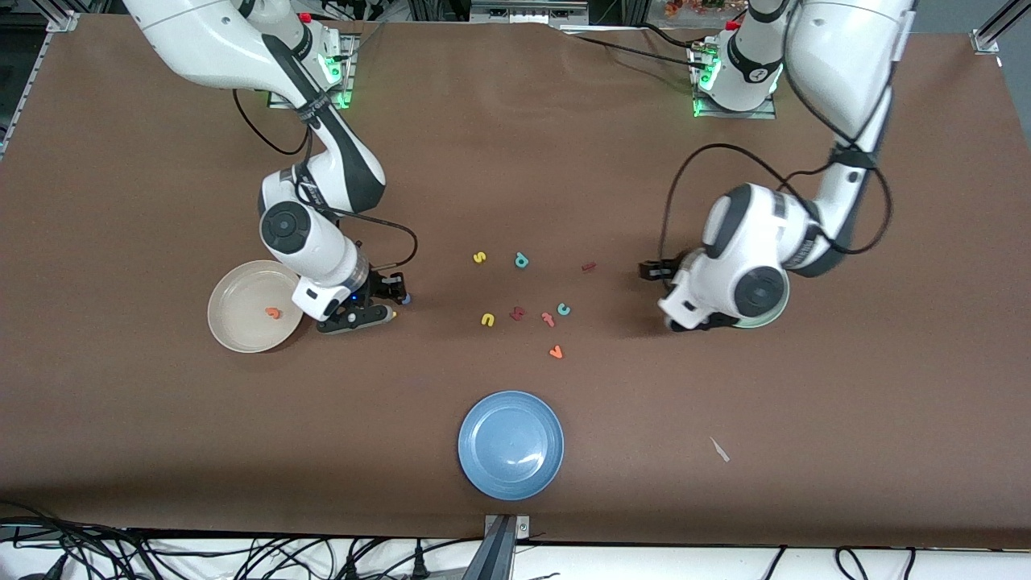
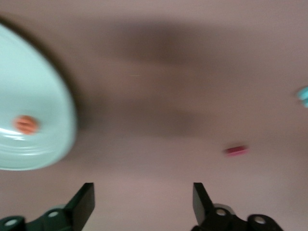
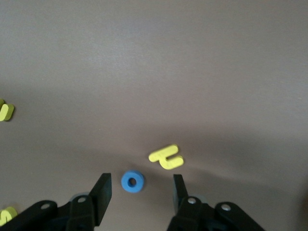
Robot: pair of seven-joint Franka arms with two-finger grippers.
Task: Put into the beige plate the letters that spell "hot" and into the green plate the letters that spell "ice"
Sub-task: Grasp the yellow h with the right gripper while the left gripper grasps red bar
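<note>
My right gripper (image 1: pixel 391 300) is open, low over the table beside the beige plate (image 1: pixel 233 322), which holds an orange letter (image 1: pixel 274 312). The blue "o" (image 3: pixel 132 182) lies on the table between the open fingers of the right gripper (image 3: pixel 140 186), with the yellow "h" (image 3: pixel 166 157) just past it. My left gripper (image 2: pixel 143 192) is open and empty, over bare table beside the green plate (image 2: pixel 29 82), which holds an orange letter (image 2: pixel 25 124). The left arm hides most of the green plate (image 1: pixel 775 320). Mid-table lie the dark red "i" (image 1: pixel 588 266) and the teal "c" (image 1: pixel 564 308).
Other letters sit mid-table: yellow "s" (image 1: pixel 479 258), teal "p" (image 1: pixel 521 260), yellow "u" (image 1: pixel 487 320), a dark red letter (image 1: pixel 517 313), a pinkish one (image 1: pixel 548 319) and orange "v" (image 1: pixel 556 351). A blue plate (image 1: pixel 511 445) lies nearer the front camera.
</note>
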